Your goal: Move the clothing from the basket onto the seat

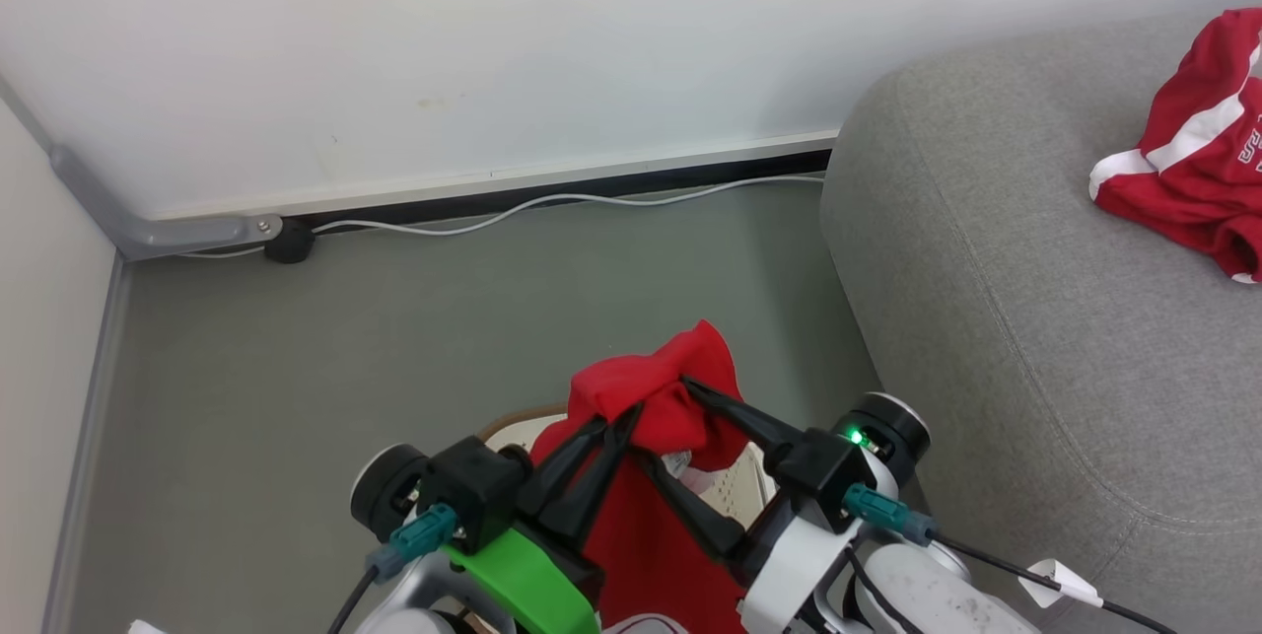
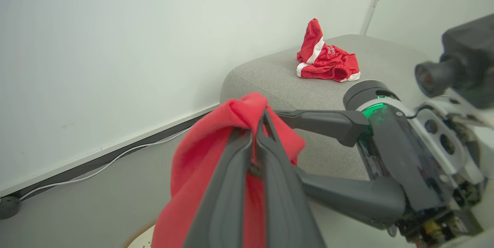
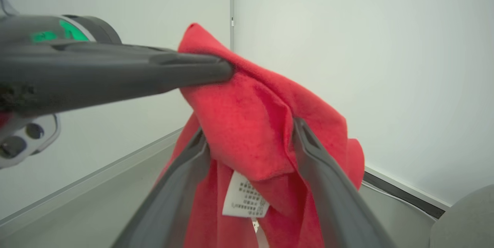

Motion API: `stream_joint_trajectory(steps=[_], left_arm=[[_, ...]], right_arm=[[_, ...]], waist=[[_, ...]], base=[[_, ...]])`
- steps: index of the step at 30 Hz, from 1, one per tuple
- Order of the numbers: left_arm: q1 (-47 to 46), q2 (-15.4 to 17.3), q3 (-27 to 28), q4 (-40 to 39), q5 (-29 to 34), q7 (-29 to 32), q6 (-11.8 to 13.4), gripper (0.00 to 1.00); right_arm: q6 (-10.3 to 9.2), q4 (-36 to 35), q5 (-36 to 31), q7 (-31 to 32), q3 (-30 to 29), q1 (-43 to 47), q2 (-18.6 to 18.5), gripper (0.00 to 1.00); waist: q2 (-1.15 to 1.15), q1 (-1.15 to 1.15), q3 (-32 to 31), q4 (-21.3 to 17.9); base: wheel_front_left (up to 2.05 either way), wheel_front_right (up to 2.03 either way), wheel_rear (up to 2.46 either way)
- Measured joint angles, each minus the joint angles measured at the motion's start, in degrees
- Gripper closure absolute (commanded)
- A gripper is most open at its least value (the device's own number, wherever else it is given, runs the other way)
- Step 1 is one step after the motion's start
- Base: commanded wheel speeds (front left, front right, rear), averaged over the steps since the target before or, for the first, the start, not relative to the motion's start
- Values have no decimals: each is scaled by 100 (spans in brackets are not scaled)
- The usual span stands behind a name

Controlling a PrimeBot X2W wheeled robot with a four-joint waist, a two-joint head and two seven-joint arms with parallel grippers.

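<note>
A red piece of clothing [image 1: 656, 397] hangs lifted above the basket [image 1: 515, 425], whose brown rim and cream wall peek out beneath it. My left gripper [image 1: 616, 420] is shut on the upper fold of this fabric [image 2: 216, 144]. My right gripper [image 1: 667, 419] is open, its two fingers straddling the same bunch [image 3: 247, 132] from the right side; a white label [image 3: 245, 199] hangs below. Another red garment with white stripes [image 1: 1193, 161] lies crumpled on the grey seat [image 1: 986, 318], to the right of the basket.
A white wall runs behind, with a white cable [image 1: 552, 202] and a dark round fitting [image 1: 289, 242] along its base. Grey floor [image 1: 345, 368] lies left of the basket. The seat's rounded corner is close on the right.
</note>
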Motion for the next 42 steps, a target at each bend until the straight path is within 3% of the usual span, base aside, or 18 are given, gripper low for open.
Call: stream_joint_trajectory(steps=[1, 2, 3, 4, 5, 7, 8, 10, 12, 13, 15, 16, 22, 32, 42], left_arm=[[0, -2, -25, -11, -4, 26, -1, 100], [0, -11, -49, -23, -30, 43, -1, 100], [0, -15, -69, -30, -66, 44, -1, 100], [0, -20, -83, -33, -67, 44, -1, 100], [0, -20, -89, -34, -67, 44, -1, 100], [1, -20, -90, -42, -67, 63, -1, 80], [1, -22, -104, -41, -69, 80, -1, 80], [1, -26, -110, -40, -111, 86, -1, 60], [2, -25, -96, -37, -125, 86, -1, 51], [3, -27, -69, -41, -130, 85, -2, 31], [7, -27, -29, -35, -223, 85, -2, 3], [12, -26, -10, -35, -278, 85, -1, 0], [64, 88, 97, -49, -275, 77, 1, 0], [96, 113, -123, -125, -277, 137, -1, 0], [91, 156, -153, -248, -254, 196, 0, 0]], right_arm=[[0, 18, 1, 0, -1, -23, -11, 0], [0, 35, 1, 0, -1, -41, -21, 36], [0, 55, 3, 0, -13, -57, -29, 92], [1, 68, 19, 0, -16, -69, -36, 100], [1, 80, 46, 0, -12, -85, -41, 100], [3, 96, 102, 0, 3, -111, -40, 100], [10, 103, 118, -1, -9, -112, -33, 100], [41, 115, 178, -1, -27, -112, -34, 100], [42, 115, 269, -1, -74, -112, -29, 100], [42, 115, 298, -1, -75, -113, -23, 100], [45, 112, 315, -1, -121, -114, -13, 100], [51, 104, 332, -1, -152, -116, -13, 100], [13, 69, 402, -1, -502, -142, -175, 100], [-478, -361, 554, -1, -1228, -107, -425, 100], [-612, -712, 678, -1, -1463, 82, -501, 100]], waist=[[0, 0, -2, -4], [0, 0, -5, -8], [0, 0, -8, -13], [0, 0, -11, -19], [0, 0, -12, -26], [0, 0, -9, -51], [0, 0, -7, -60], [0, 0, -4, -77], [0, 0, 0, -100], [0, 0, 5, -118], [0, 0, 15, -165], [0, 0, 21, -193], [0, 0, 79, -425], [0, 0, 241, -1078], [0, 0, 510, -1839]], base=[[0, 0, 0], [0, 0, 0], [0, 0, 0], [0, 0, 0], [0, 0, 0], [0, 0, 0], [0, 0, 0], [0, 0, 0], [0, 0, 0], [0, 0, 0], [0, 0, 0], [0, 0, 0], [0, 0, 0], [0, 0, 0], [0, 0, 0]])
